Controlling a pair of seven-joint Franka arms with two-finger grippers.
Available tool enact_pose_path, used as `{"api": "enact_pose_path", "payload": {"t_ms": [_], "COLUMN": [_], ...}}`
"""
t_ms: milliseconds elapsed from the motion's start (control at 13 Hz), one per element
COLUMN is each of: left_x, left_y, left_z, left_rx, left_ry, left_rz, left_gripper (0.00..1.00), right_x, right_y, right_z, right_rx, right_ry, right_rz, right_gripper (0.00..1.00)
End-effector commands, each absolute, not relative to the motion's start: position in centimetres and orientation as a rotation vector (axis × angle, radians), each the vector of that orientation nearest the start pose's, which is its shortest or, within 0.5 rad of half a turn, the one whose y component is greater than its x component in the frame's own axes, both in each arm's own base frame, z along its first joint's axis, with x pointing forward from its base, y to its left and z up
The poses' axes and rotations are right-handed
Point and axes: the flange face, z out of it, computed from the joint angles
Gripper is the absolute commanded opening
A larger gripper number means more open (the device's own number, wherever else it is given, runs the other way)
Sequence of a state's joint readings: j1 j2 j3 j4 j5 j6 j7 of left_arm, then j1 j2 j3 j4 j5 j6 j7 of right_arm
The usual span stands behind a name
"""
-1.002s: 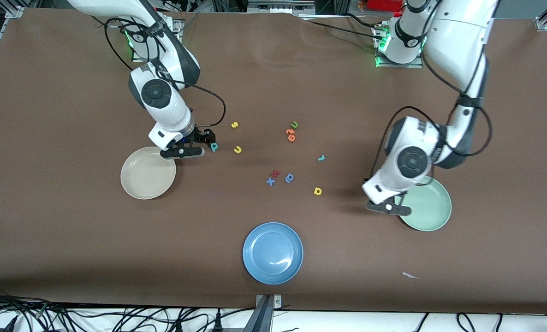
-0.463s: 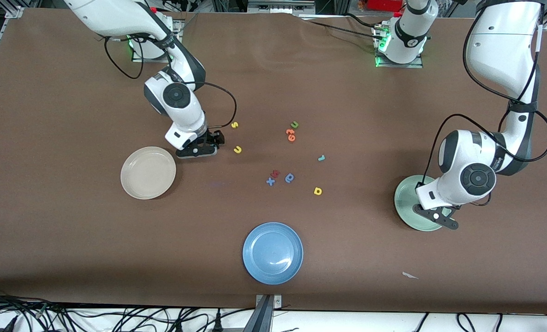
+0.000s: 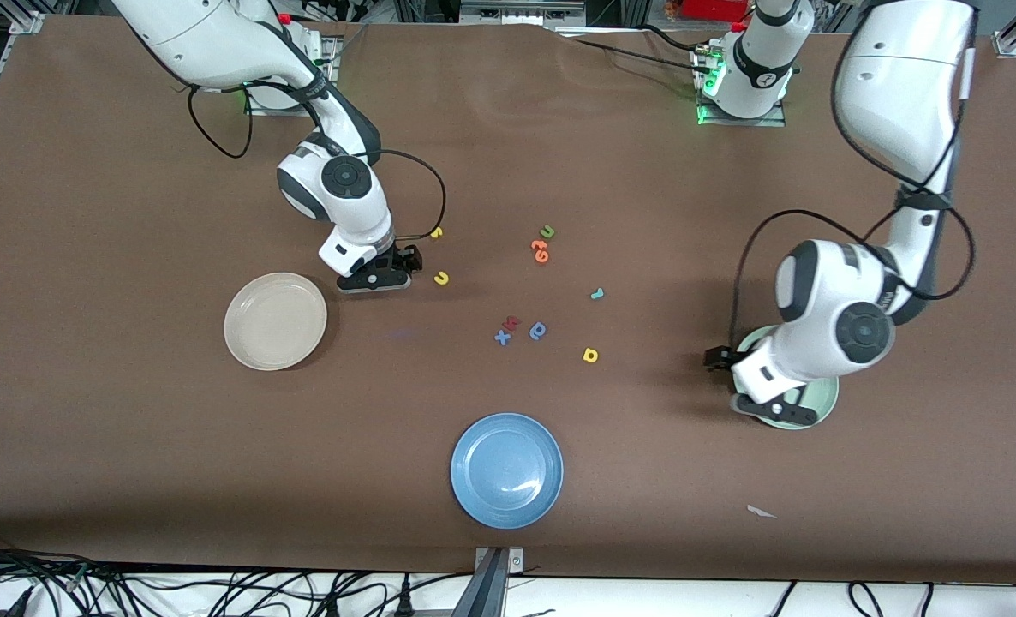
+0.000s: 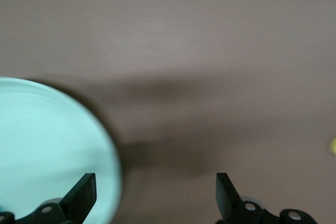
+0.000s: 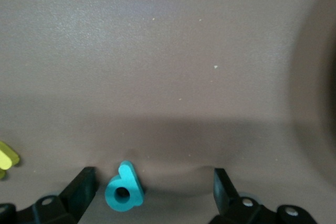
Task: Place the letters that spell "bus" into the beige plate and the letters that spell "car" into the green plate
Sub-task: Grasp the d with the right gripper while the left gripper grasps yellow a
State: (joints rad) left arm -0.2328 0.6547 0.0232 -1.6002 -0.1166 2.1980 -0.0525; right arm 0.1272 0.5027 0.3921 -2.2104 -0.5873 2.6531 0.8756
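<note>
Right gripper [image 5: 152, 195] low over the brown table [image 3: 645, 171], just beside the round cream-beige plate [image 3: 275, 321], on the side toward the left arm's end. Fingers [image 5: 79, 187] spread wide. The tiny teal foam b [image 5: 124, 188] lies flat on the table between them, close to one finger, not pinched. In the front view the gripper [image 3: 379, 272] hides that letter.

Small yellow foam u [image 3: 441, 278] on the table just beside the right gripper, toward the left arm's end. Small yellow foam s [image 3: 436, 231] farther from the front camera than the u, partly covered by a cable. Beige plate holds nothing visible.

Left gripper [image 4: 155, 195] over the rim of the round pale mint-green plate [image 4: 47, 145], claw spread apart, nothing between the fingers [image 4: 84, 192]. In the front view the wrist covers much of this plate [image 3: 821, 403]; its contents cannot be told.

Small teal foam r [image 3: 596, 294] and rounded yellow foam a [image 3: 590, 355] lie on the table between the two plates, nearer the green one. Teal c not seen.

Round blue plate [image 3: 506, 470] sits nearest the front camera.
</note>
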Motion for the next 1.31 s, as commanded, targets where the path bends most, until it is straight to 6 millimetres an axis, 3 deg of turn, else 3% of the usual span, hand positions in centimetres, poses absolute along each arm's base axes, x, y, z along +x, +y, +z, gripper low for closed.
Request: {"api": "enact_pose_path", "payload": {"t_ms": [0, 154, 231, 540, 1002, 1234], "left_x": [66.8, 65.3, 64.6, 62.8, 63.4, 62.9], "left_y": [-22.2, -27.3, -28.9, -33.1, -34.7, -35.5], "left_z": [23.0, 22.1, 21.7, 19.3, 17.2, 17.2], "left_rx": [-3.223, -3.222, -3.210, -3.185, -3.165, -3.155], "left_ry": [-0.147, -0.299, -0.358, -0.434, -0.509, -0.504], "left_rz": [0.012, -0.024, -0.017, 0.015, 0.009, 0.017], "left_gripper": [1.00, 1.00, 1.00, 0.96, 0.81, 0.61], "right_x": [45.5, 45.4, 45.4, 45.3, 45.4, 45.3], "right_y": [30.0, 30.0, 30.0, 29.9, 29.9, 29.9], "right_z": [16.6, 16.4, 16.4, 16.3, 16.4, 16.4], "right_rx": [-3.174, -3.173, -3.173, -3.174, -3.174, -3.175], "right_ry": [-0.172, -0.172, -0.170, -0.175, -0.180, -0.181], "right_rz": [-0.136, -0.131, -0.131, -0.127, -0.130, -0.131], "right_gripper": [1.00, 0.99, 0.98, 0.76, 0.55, 0.49]}}
